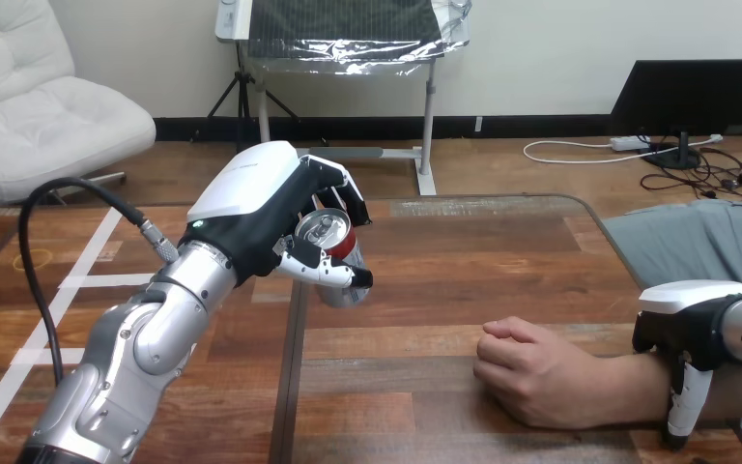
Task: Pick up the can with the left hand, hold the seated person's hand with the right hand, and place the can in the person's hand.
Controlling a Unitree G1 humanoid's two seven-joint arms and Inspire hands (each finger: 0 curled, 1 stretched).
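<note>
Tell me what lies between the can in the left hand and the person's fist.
Nothing but bare table: in the head view, the stretch from the can to the person's hand is clear wood.

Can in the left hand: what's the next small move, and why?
Probably carry the can across toward the person's hand: the left hand grips it above the table, the right hand clasps the forearm, though the person's hand lies closed.

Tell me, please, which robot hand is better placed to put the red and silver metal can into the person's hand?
Left. The left hand grips the red and silver metal can above the wooden table; the right hand is clamped on the person's wrist, beside the person's hand.
</note>
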